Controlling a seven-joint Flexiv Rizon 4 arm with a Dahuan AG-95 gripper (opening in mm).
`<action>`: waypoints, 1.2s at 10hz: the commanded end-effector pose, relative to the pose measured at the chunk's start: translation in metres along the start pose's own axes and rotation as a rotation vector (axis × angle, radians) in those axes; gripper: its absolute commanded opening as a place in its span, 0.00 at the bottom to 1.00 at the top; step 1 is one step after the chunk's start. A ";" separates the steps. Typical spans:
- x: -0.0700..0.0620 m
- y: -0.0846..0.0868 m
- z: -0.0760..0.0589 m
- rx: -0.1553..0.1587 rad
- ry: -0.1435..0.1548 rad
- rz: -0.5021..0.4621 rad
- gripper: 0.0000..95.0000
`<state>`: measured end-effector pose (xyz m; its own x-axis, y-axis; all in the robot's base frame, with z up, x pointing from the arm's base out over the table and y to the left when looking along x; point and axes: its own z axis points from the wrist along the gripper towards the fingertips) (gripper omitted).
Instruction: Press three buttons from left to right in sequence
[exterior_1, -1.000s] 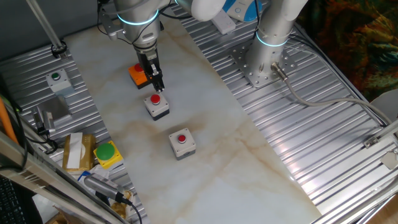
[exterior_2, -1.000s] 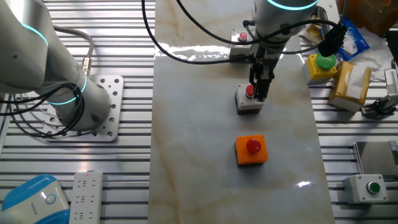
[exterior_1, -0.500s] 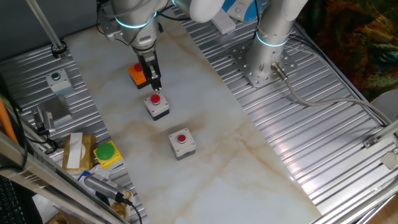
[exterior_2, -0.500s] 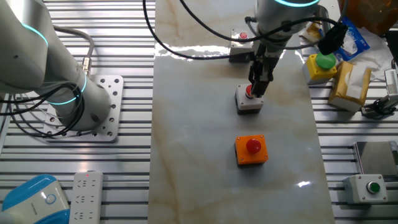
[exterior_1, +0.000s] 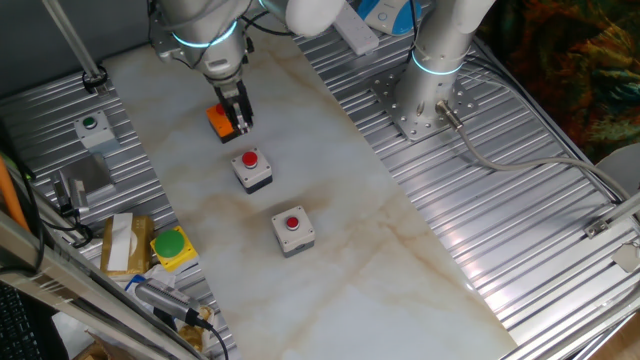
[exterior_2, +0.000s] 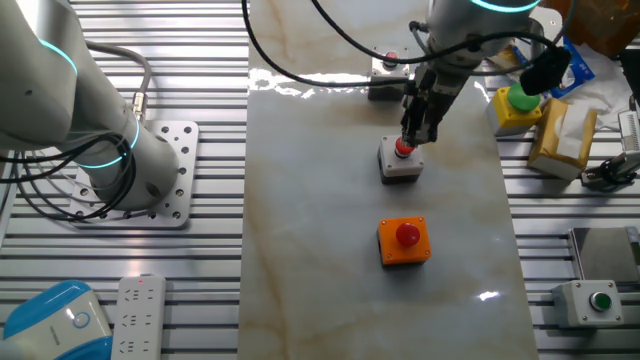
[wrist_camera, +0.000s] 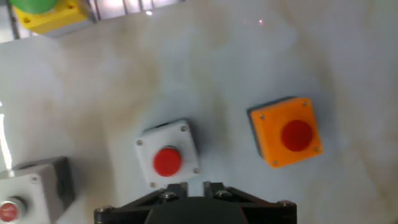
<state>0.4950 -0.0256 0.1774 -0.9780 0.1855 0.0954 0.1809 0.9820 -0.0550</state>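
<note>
Three boxes with red caps stand in a row on the marble board. The orange box (exterior_1: 220, 121) (exterior_2: 404, 241) (wrist_camera: 286, 132) is at one end. A grey box (exterior_1: 251, 169) (exterior_2: 400, 159) (wrist_camera: 168, 156) is in the middle. A second grey box (exterior_1: 292, 229) (wrist_camera: 22, 190) is at the other end, crossed by a cable in the other fixed view. My gripper (exterior_1: 239, 120) (exterior_2: 411, 132) (wrist_camera: 194, 185) hangs a little above the middle box's cap, not touching it. Its fingers stand together as one narrow tip and hold nothing.
A green button on a yellow box (exterior_1: 172, 246) (exterior_2: 517, 103) (wrist_camera: 42, 11) and a grey box with a small green button (exterior_1: 92, 127) (exterior_2: 590, 301) sit on the ribbed metal beside the board. A second arm's base (exterior_1: 425, 95) (exterior_2: 130, 170) is bolted nearby.
My gripper has stayed above the middle box's red cap and drifted slightly toward the orange box. The boxes have not moved.
</note>
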 end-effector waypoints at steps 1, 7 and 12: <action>0.004 -0.027 -0.002 -0.016 -0.015 -0.053 0.00; 0.008 -0.075 0.025 -0.002 -0.038 -0.084 0.00; 0.004 -0.106 0.039 0.013 -0.104 -0.100 0.00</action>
<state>0.4675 -0.1312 0.1459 -0.9968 0.0804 -0.0040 0.0804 0.9950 -0.0599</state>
